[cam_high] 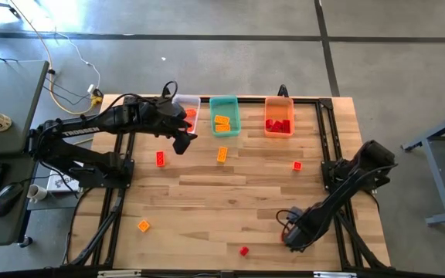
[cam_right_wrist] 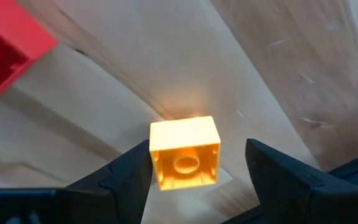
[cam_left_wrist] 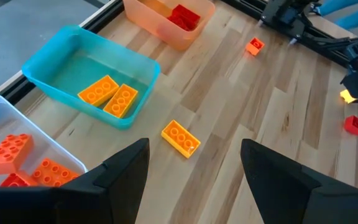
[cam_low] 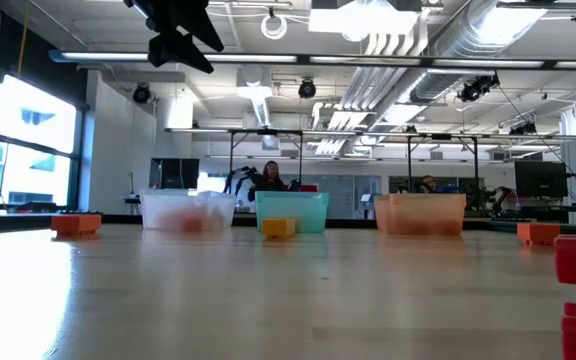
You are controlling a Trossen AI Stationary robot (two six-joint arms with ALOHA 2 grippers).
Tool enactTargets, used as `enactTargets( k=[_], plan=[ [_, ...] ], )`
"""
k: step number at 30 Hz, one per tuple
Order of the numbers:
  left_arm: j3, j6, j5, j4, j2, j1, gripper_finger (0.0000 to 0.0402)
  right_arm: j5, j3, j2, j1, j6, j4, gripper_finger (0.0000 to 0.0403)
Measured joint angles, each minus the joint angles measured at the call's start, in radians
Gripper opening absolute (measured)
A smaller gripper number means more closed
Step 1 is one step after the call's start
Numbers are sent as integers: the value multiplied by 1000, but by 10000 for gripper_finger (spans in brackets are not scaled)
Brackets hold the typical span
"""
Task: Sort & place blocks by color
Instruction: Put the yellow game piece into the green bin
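Near the teal bin (cam_high: pixel 224 116), the left hand (cam_high: pixel 181 143) hovers open; far off, the right hand (cam_right_wrist: pixel 197 171) brackets a yellow block (cam_right_wrist: pixel 185 152), seemingly ungripped, which a skewed closing could squirt away.

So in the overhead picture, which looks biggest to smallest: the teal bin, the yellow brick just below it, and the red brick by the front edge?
1. Teal bin, clearly largest.
2. Yellow brick, oblong, far smaller than the bin.
3. Red brick, small and squarish, smallest of the three.
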Motion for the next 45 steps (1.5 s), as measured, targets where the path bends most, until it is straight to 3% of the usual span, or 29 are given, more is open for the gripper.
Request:
enactTargets(
  k=[5, 12, 20, 29, 45],
  plan=[
    [0, 0, 0, -2, 0, 0, 239, -29, 0, 30, 0, 3, 10, 217],
    [0, 0, 0, -2, 0, 0, 239, -80, 1, 31, -15, 3, 30, 103],
    [0, 0, 0, -16, 0, 0, 239, -36, 66, 31, -56, 12, 73, 103],
    [0, 0, -45, -107, 0, 0, 239, 141, 231, 31, -147, 5, 70, 103],
    [0, 0, -69, -263, 0, 1, 239, 322, 383, 31, -382, -303, 52, 103]
  ],
)
